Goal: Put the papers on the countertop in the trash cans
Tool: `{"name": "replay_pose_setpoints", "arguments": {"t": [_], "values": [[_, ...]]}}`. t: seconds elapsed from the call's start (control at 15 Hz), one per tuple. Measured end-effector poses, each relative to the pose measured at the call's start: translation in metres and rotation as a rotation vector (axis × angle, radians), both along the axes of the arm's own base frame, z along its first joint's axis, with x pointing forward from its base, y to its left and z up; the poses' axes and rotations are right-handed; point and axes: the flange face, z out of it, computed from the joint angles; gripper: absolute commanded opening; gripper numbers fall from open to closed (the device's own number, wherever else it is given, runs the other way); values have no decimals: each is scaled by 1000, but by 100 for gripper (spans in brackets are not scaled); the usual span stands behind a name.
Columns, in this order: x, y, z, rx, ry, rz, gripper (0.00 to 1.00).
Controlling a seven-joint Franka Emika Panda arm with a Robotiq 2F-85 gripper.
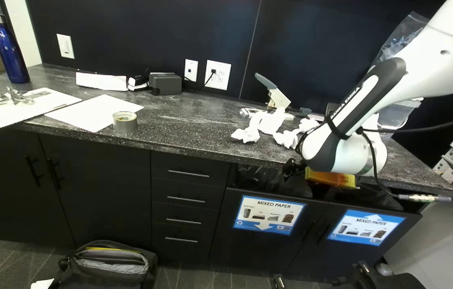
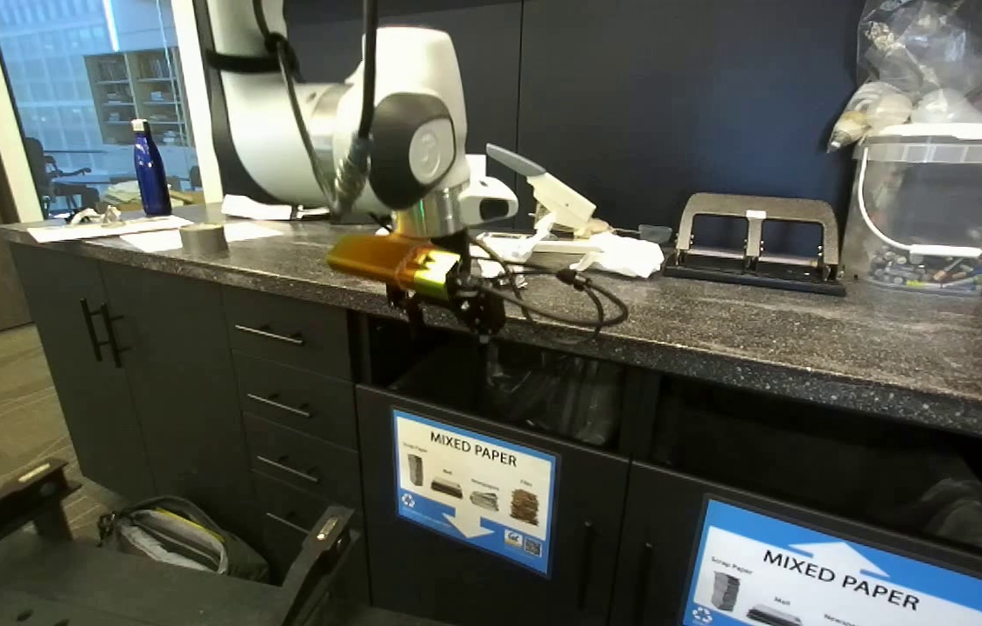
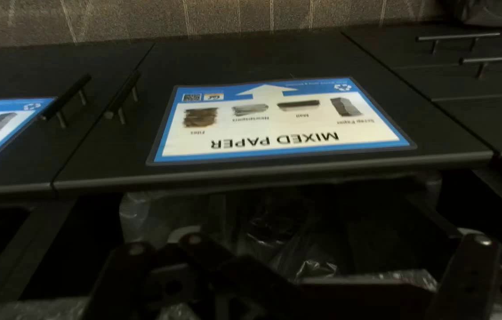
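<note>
Right up in the lens on the wrist view is the gripper (image 3: 311,249), jaws spread wide with nothing I can see between them, hanging at the open top of a MIXED PAPER trash can (image 3: 251,62). The papers (image 1: 271,121) sit in a crumpled bunch on the countertop (image 1: 186,124), a bit back from its front edge, so I'd guess it's at the drop-off spot unloaded and a pick is next. That'd mean lifting clear of the edge, swinging over the bunch and coming down straddling just one.
</note>
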Motion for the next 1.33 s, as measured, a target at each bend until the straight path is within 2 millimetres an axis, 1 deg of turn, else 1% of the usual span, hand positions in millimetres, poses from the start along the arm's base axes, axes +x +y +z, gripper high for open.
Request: {"name": "replay_pose_setpoints", "arguments": {"t": [0.13,0.2,0.33,0.4,0.53,0.67,0.73,0.87,0.93,1.2,1.33], "values": [[15,-7,46,13,-5,-49,100],[23,-15,70,32,-18,-96,100],[42,-34,111,82,-44,-196,100],[53,-48,131,101,-63,-243,100],[75,-77,164,121,-97,-326,100],[99,-100,188,135,-128,-398,100],[112,-107,193,145,-137,-434,100],[139,-113,193,163,-147,-495,100],[151,-114,189,170,-149,-516,100],[201,-113,163,201,-135,-607,100],[220,-121,152,202,-124,-665,100]]}}
